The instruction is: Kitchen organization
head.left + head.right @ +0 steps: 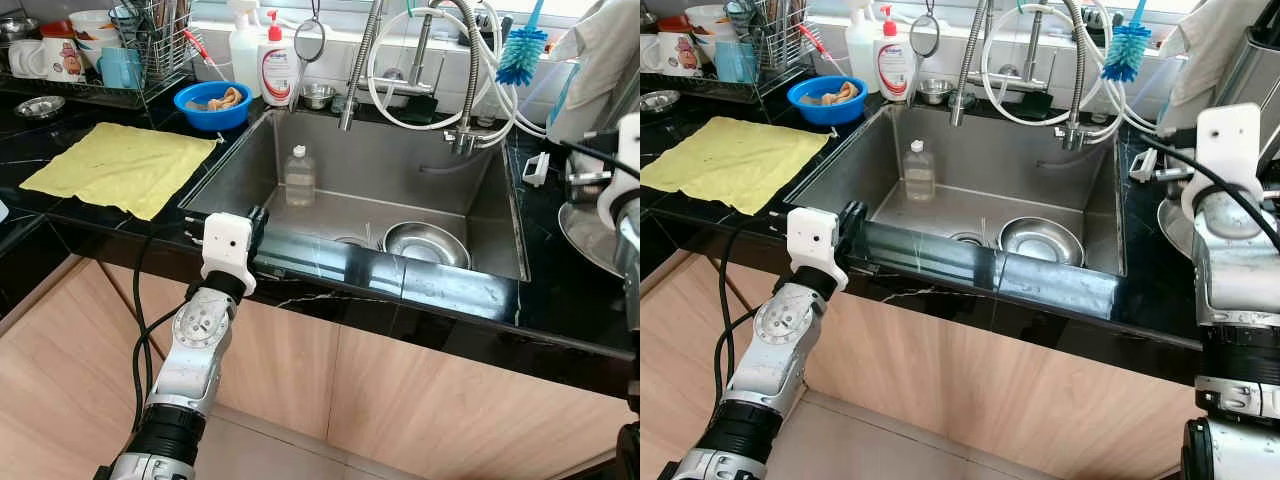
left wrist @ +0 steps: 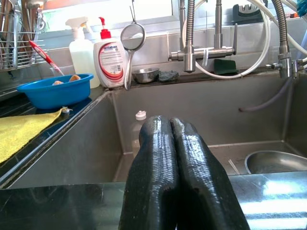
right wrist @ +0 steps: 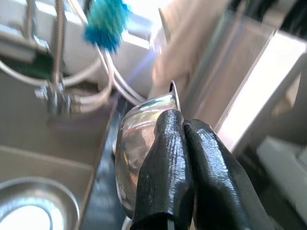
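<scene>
Right wrist view: right gripper point(image 3: 184, 125) jaws closed at steel bowl point(image 3: 139, 139).

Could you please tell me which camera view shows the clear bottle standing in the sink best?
The left eye view: the bottle stands whole and unblocked by the sink's back left corner. The right eye view shows it equally whole. In the left wrist view the left tool hides part of its body.

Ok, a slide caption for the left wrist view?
Left gripper shut at the sink's front edge, facing a clear bottle and steel bowl inside.
</scene>
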Available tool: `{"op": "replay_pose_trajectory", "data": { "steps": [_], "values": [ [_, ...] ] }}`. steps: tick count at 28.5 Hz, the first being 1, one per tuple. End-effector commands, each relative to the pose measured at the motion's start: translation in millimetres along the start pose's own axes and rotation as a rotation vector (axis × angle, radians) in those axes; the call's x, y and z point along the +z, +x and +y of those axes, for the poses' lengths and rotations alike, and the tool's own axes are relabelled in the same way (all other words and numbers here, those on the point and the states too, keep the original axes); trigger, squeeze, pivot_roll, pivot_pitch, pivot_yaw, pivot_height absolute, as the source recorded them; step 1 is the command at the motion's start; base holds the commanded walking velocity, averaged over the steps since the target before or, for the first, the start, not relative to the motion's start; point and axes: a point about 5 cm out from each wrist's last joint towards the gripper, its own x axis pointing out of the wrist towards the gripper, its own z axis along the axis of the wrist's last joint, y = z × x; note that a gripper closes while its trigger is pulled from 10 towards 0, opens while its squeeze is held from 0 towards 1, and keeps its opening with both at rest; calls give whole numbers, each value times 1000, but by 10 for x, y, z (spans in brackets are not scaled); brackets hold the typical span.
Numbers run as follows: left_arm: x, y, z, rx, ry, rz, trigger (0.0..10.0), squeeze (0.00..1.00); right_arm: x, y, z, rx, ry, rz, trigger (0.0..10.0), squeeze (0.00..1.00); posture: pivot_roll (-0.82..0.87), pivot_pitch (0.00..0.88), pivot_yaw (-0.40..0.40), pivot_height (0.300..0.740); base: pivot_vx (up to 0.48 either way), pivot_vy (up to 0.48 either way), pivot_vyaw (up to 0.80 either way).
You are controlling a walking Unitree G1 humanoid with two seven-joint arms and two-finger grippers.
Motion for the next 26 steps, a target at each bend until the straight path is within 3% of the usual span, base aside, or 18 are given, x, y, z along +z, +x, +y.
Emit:
{"op": "replay_pose_trajectory", "data": {
  "steps": [1, 2, 3, 5, 7, 9, 11, 17, 26],
  "values": [
    [31, 28, -12, -3, 9, -13, 10000, 0, 294, -22, 174, 108, 34, -150, 0, 0, 79, 0, -9, 740, 0, 0, 0],
    [29, 28, -14, -3, 9, -13, 10000, 0, 303, -21, 230, 146, 42, -161, 0, 0, 79, 0, -10, 740, 0, 0, 0],
    [28, 29, -20, -4, 9, -14, 10000, 0, 285, -24, 325, 214, 26, -172, 9961, 0, 82, 0, -12, 740, 0, 0, 0],
    [28, 30, -27, -5, 9, -15, 10000, 0, 245, -38, 448, 302, 10, -181, 10000, 0, 85, 0, -15, 740, 0, 0, 0],
    [31, 29, -35, -6, 9, -18, 10000, 0, 132, -31, 598, 388, 107, -151, 10000, 0, 89, 0, -18, 740, 0, 0, 0],
    [31, 25, -34, -4, 9, -19, 10000, 0, 19, -2, 638, 395, 122, -111, 10000, 0, 95, 0, -20, 740, 0, 0, 0],
    [29, 12, -24, -1, 11, -18, 10000, 0, -134, 48, 683, 403, 208, -63, 10000, 0, 97, 0, -20, 740, 0, 0, 0],
    [26, -2, -24, -4, 13, -17, 10000, 0, -287, 59, 820, 462, 296, -24, 10000, 0, 98, 0, -20, 740, 0, 0, 0],
    [30, -4, -34, -8, 12, -15, 10000, 0, -567, 92, 961, 471, 341, 65, 10000, 0, 102, 0, -18, 740, 0, 0, 0]
  ]
}}
